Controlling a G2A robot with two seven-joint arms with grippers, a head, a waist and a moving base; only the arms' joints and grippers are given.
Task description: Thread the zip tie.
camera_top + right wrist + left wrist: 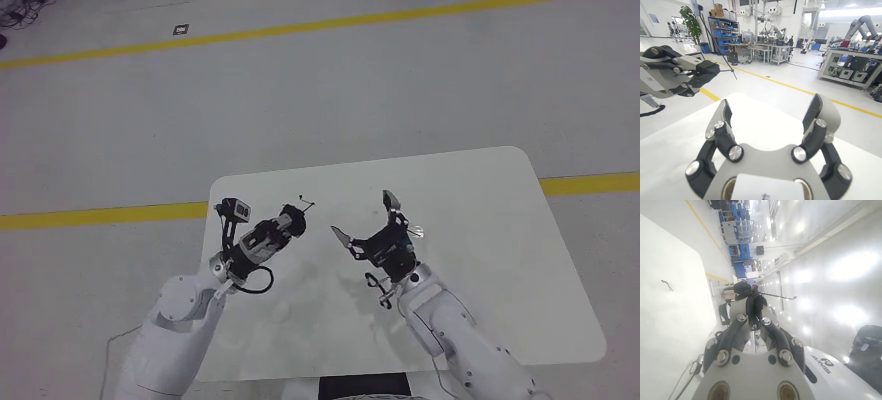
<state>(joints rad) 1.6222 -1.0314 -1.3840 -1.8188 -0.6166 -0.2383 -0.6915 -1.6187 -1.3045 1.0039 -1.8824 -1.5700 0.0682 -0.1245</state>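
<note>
The left tool (pixel 296 216) hangs over the left part of the table (pixel 500 200), its pads pinched tight on the zip tie (pixel 732 71). The tie is held clear of the table. A short stretch juts from the fingertips to the small head, and a thin strap crosses at the head, long on one side with a short tip on the other. To the right, near but apart, the right tool (pixel 771 100) sits over the table's middle, its ribbed pads spread wide and holding nothing.
</note>
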